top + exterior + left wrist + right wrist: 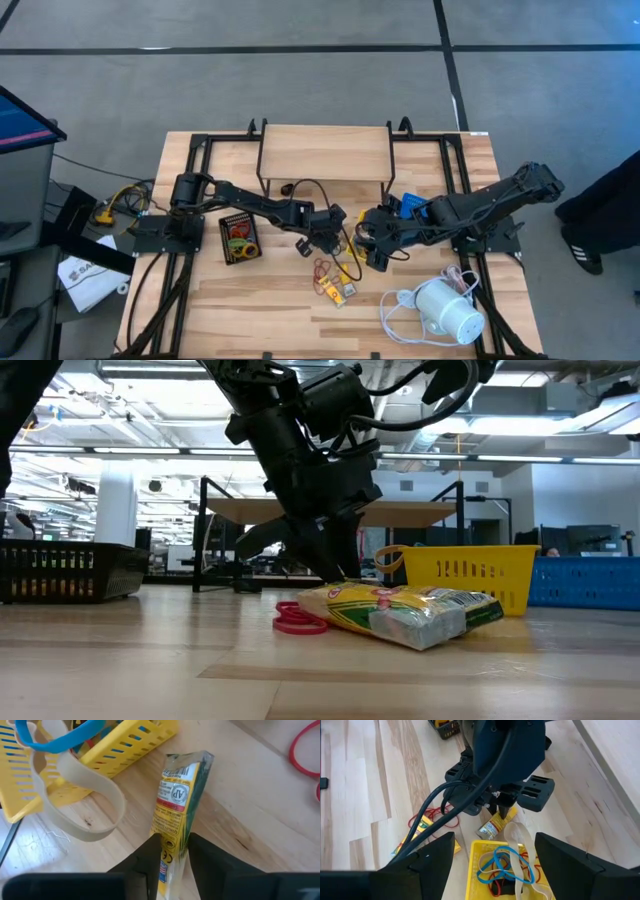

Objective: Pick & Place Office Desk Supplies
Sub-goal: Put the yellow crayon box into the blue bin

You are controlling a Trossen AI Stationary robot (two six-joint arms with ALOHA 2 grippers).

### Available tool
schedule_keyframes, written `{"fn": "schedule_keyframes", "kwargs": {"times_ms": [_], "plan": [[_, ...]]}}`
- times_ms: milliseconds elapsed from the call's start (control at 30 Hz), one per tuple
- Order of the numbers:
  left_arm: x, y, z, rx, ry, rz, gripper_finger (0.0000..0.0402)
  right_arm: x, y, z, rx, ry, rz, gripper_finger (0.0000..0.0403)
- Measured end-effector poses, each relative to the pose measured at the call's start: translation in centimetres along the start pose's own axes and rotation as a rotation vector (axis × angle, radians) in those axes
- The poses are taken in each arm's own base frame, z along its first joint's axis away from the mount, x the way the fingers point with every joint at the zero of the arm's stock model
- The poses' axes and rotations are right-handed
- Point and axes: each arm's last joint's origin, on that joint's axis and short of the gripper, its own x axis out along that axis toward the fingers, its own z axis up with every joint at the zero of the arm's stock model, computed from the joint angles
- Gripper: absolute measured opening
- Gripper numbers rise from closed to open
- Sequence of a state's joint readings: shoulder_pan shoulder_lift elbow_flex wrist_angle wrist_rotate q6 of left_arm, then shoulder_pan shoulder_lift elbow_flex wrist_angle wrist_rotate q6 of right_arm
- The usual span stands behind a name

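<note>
The left gripper (pixel 172 857) pinches one end of a yellow-green packet (pixel 177 805) lying on the table (pixel 240 810) beside the yellow tray (pixel 125 750), its long axis running straight away from the fingers. The right gripper (pixel 492 865) hangs spread over that tray.

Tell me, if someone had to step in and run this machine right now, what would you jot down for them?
Left gripper: fingers on either side of a yellow crayon packet, closing on it beside the yellow tray; packet on the table.
Right gripper: open, empty, hovering over the yellow tray.
Done: blue, white and red rubber bands lie in the yellow tray; some items are in the black mesh tray.
Left: red bands, and two more crayon packets remain on the table.
</note>
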State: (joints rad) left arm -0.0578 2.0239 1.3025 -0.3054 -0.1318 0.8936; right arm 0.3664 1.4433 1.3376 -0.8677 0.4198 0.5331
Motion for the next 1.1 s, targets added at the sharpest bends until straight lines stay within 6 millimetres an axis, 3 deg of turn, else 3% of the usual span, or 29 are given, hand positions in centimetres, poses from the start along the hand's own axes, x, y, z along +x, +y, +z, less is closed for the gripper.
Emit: {"fn": "schedule_keyframes", "kwargs": {"times_ms": [433, 833, 1100], "plan": [[-0.2, 0.1, -0.1, 0.017, 0.043, 0.034, 0.009, -1.0, -1.1, -0.4, 0.041, -0.019, -0.118, 0.0274], [-5.6, 2.4, 0.7, -0.014, -0.053, 0.181, 0.009, -3.7, -3.3, -1.2, 0.102, -0.043, -0.231, 0.0274], [-6.1, 2.7, 0.7, -0.021, -0.059, 0.193, 0.009, -4.1, -3.2, -1.5, 0.108, -0.05, -0.245, 0.0274]]}}
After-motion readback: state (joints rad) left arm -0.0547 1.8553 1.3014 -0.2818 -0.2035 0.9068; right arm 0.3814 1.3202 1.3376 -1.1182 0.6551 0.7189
